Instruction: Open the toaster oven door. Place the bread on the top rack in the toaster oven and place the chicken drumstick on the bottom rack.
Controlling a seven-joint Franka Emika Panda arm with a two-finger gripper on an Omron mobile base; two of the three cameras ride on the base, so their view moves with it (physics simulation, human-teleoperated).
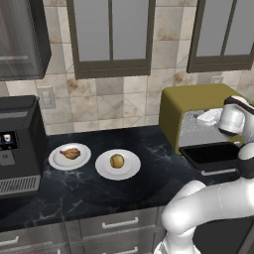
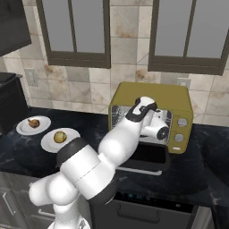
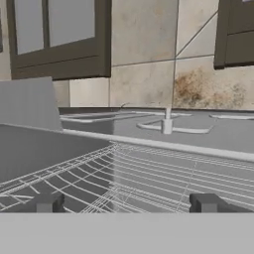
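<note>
- While I looked for labels, I found no readable writing on the toaster oven [image 2: 150, 91].
- Toaster oven door [image 1: 212, 155] lay folded down, open.
- Gripper [image 3: 125, 202] stood wide and empty, at the oven's mouth over a wire rack [image 3: 149, 173].
- Bread [image 1: 117, 160] and chicken drumstick [image 1: 71, 153] sat on separate plates.

One toaster oven [image 1: 173, 111], two plates [image 1: 69, 156] [image 1: 117, 165], one bread [image 1: 117, 160], one chicken drumstick [image 1: 71, 153], one coffee machine [image 1: 19, 144].
</note>
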